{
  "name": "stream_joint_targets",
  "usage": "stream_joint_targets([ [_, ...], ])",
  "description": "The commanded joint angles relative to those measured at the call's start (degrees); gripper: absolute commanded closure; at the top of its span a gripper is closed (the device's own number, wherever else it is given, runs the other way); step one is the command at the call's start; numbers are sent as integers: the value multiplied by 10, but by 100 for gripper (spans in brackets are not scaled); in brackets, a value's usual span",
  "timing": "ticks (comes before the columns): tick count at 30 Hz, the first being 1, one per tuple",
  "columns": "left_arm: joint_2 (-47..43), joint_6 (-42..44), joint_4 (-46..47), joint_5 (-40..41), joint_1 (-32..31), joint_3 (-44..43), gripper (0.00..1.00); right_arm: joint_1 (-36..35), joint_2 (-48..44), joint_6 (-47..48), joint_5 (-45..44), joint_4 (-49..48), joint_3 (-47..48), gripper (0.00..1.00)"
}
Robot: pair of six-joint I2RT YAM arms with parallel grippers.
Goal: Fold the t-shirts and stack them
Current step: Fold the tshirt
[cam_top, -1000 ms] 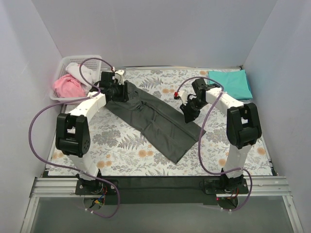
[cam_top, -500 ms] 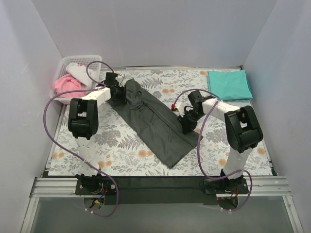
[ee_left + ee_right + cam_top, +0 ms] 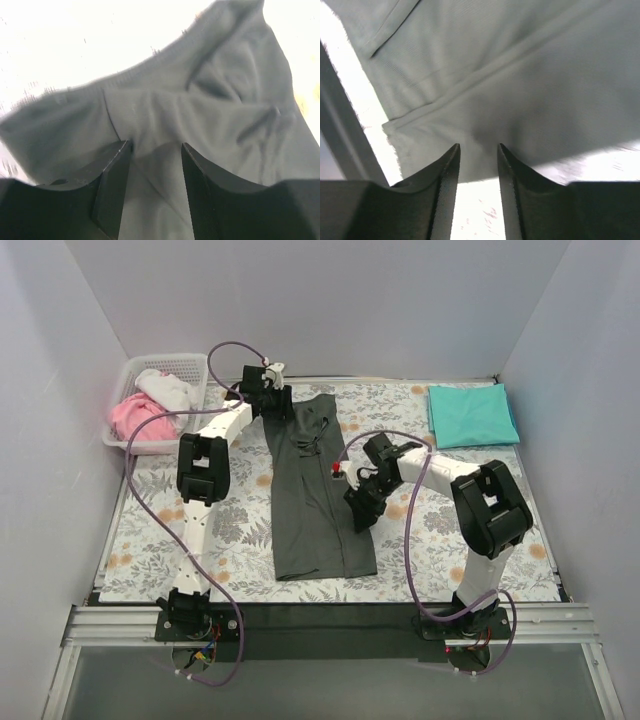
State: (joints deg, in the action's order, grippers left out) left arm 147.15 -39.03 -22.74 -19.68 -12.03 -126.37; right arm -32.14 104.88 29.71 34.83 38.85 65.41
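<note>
Releasing charcoal t-shirt (image 3: 308, 512) from left end effector (image 3: 274, 400) and right end effector (image 3: 358, 516), teal t-shirt (image 3: 472, 414), basket (image 3: 165, 358) aside

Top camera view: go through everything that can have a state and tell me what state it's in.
dark grey t-shirt, folded into a long strip, lying flat on the floral sheet
teal t-shirt, folded, flat at the far right corner
left gripper, opening at the dark grey t-shirt's far end
right gripper, opening at its right edge
basket, upright, holding pink and white cloth
</note>
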Motion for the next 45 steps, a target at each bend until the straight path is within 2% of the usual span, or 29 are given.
stream_joint_targets([
  [1,-141,3,23,-19,8,86,57,26,-13,-4,-21,8,53,61],
  [3,-203,5,70,-58,11,161,55,32,-25,2,-13,13,69,59],
  [4,-240,9,83,-72,14,240,55,32,-41,4,-7,13,68,60],
  [5,-299,16,96,-88,15,271,54,32,-51,10,-1,13,67,59],
  [8,-411,56,98,-133,15,402,55,31,-67,23,-10,13,46,62],
  [11,-468,77,94,-149,14,510,57,30,-60,30,-8,10,28,65],
  [15,-485,69,89,-150,7,576,60,27,-21,8,3,-18,44,66],
  [20,-430,47,108,-121,-8,547,63,28,15,-24,-5,-47,96,67],
  [27,-283,4,116,-49,-19,422,67,29,81,-50,-5,-61,139,70],
  [32,-171,-8,111,-29,-19,319,68,46,132,-62,-36,-76,161,71],
  [36,-116,-6,103,-24,-19,246,69,66,210,-68,-55,-82,230,71],
  [41,-126,10,83,-62,-18,197,62,72,215,-72,-32,-69,314,67],
  [44,-210,33,82,-118,-17,233,58,71,150,-53,11,-41,297,58],
  [45,-238,45,82,-134,-16,281,57,71,97,-46,18,-37,281,58],
])
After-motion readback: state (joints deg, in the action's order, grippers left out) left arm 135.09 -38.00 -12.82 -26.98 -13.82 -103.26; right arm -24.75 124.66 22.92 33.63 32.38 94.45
